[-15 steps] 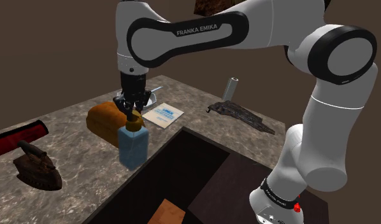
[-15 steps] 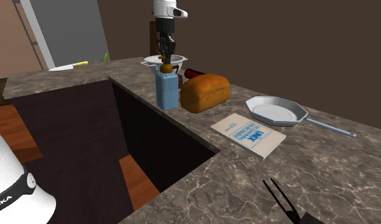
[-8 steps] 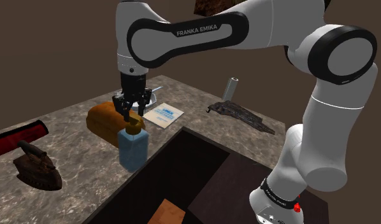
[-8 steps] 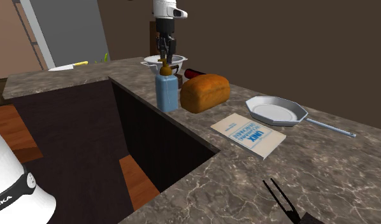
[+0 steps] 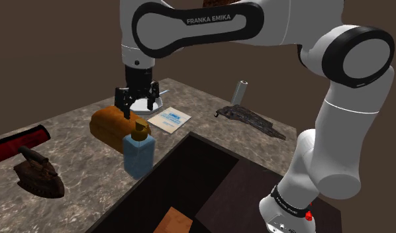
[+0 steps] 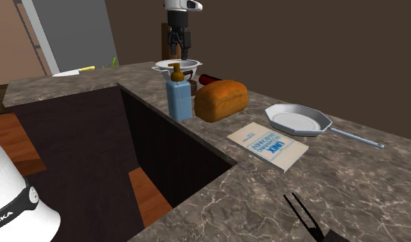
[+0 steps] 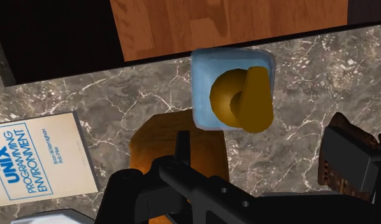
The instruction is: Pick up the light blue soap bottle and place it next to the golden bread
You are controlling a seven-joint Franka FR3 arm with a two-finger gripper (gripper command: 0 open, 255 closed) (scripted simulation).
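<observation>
Light-blue soap bottle: upright on the marbled counter, just beside the golden bread.
Gripper: fingers spread, empty, above the pump.
Relation: bottle straight beneath the fingers, long axis vertical; placement looks done.

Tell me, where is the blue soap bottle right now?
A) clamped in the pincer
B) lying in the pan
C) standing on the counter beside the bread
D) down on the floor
C: the soap bottle stands upright on the counter beside the bread, and the open pincer hangs above it, apart from it.
</observation>
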